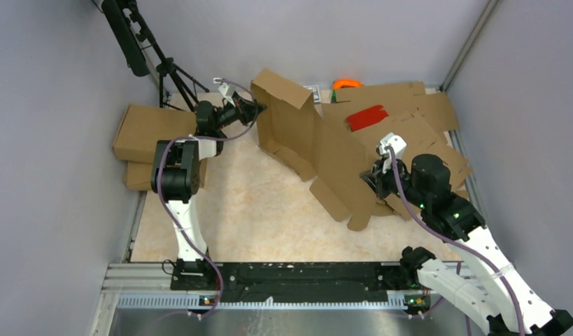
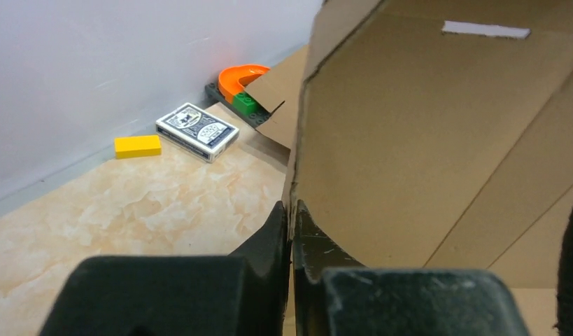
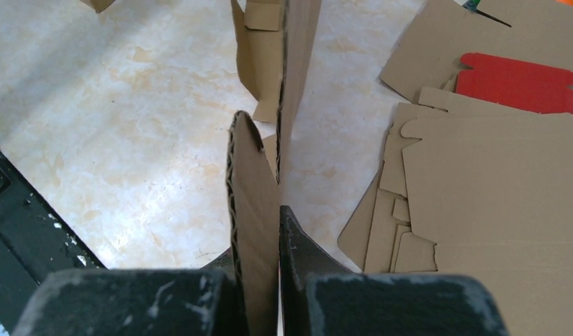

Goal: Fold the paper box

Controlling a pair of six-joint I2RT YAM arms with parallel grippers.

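Note:
The paper box is a brown corrugated blank, partly raised in the middle of the table with its far panel upright. My left gripper is shut on the far left edge of that upright panel. In the left wrist view the two fingers pinch the thin cardboard edge between them. My right gripper is shut on a flap at the blank's near right side. In the right wrist view that flap stands on edge between the fingers, and the rest of the box rises beyond it.
Flat cardboard sheets are heaped at the right with a red sheet on top. Folded brown boxes are stacked at the left. A card deck, a yellow block and an orange piece lie by the back wall.

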